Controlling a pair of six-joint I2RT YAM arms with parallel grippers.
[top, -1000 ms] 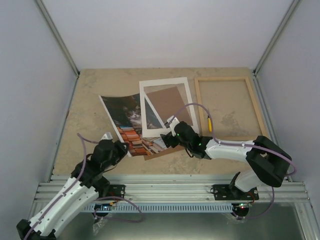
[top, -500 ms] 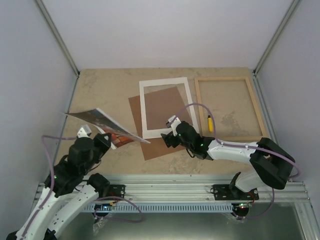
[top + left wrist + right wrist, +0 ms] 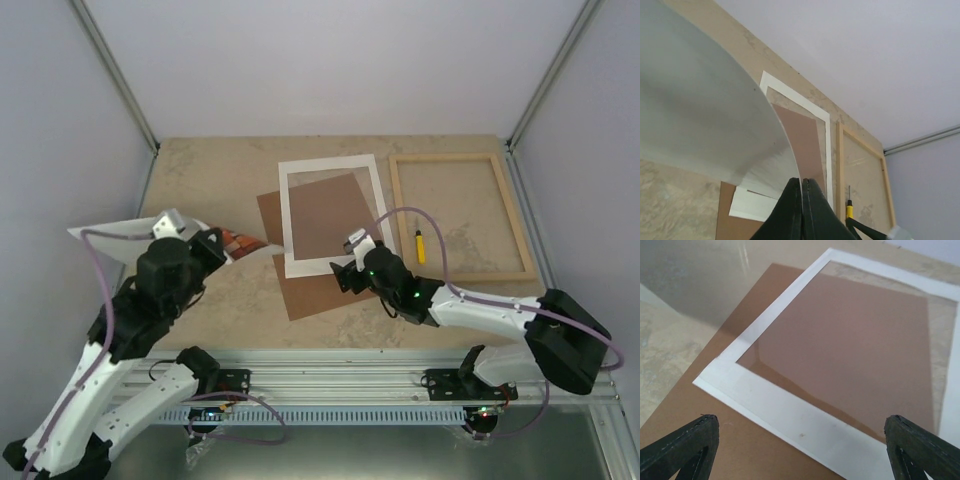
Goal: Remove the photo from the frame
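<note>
Tabletop: photo print side, top cam only

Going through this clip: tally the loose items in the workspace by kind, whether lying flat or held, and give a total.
photo: 1
white mat: 1
brown backing board: 1
wooden frame: 1
yellow-handled tool: 1
Total: 5
</note>
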